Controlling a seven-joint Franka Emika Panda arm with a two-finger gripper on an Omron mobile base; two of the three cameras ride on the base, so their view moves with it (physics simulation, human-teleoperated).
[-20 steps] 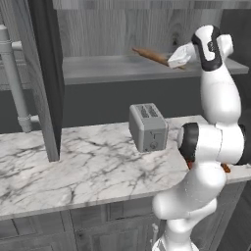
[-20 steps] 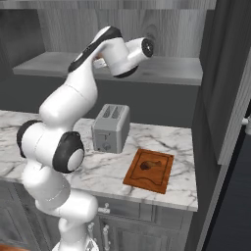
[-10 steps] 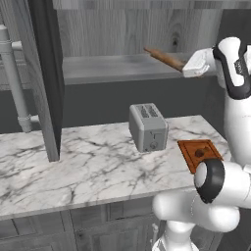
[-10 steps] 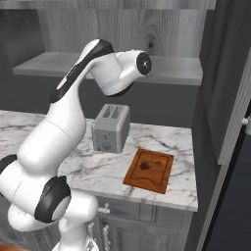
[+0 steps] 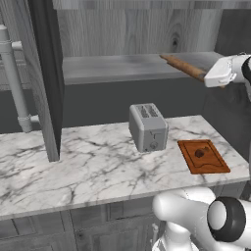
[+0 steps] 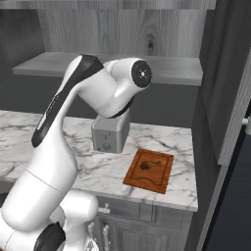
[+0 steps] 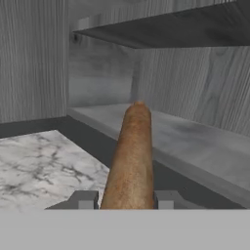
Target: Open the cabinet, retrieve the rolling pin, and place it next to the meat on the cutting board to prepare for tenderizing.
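Transport step, by the look of it: cabinet [image 5: 44,73] open, rolling pin [image 5: 184,67] off the grey shelf [image 5: 112,68] and up in the air at the right of the left base view, at about shelf height and well above the desk [image 5: 73,162]. Gripper [image 7: 125,200] closed partway around one end of the pin, fingertips [image 7: 84,199] flanking the brown wood on both sides in the hand view.

Best done by swinging out clear of the shelf edge before dropping, then descending slowly toward the cutting board [image 5: 203,156] at the right end of the desk, just right of the toaster [image 5: 148,126]. Worth turning the wrist level first, since an end grip on a long pin invites sagging or slipping. Set down on bare board beside the meat [image 5: 199,153], not on top of it.

Long axis along the gripper's own line, free end pointing away from the hand toward the cabinet's back wall; in the left base view, slanting up and to the left from the hand.
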